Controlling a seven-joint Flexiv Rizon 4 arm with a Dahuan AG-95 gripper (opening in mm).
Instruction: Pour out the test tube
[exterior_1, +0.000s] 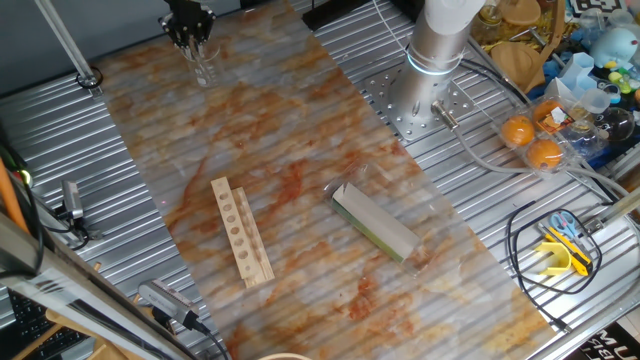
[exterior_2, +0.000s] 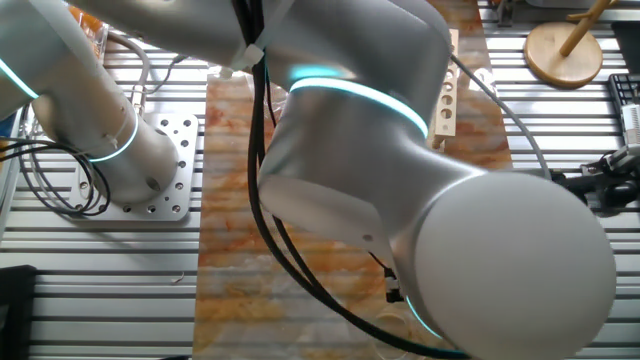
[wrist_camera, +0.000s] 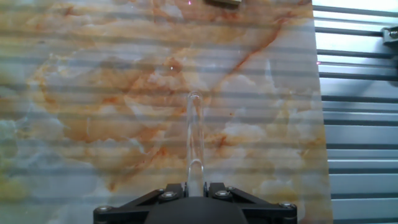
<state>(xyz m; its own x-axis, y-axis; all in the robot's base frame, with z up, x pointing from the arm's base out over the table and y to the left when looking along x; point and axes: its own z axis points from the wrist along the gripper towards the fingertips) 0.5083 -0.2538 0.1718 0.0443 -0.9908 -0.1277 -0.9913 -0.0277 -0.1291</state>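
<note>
Because our gripper (wrist_camera: 195, 186) pinches only the top of the test tube (wrist_camera: 194, 140), which juts ahead of the fingers, we risk it slipping or cracking when tilted.

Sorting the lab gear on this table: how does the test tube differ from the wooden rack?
The test tube is clear glass; the wooden rack is opaque pale wood. The tube is gripped in the end effector near the mat's far corner; the rack lies flat on the marbled mat, its holes empty. Both are long and narrow.
</note>
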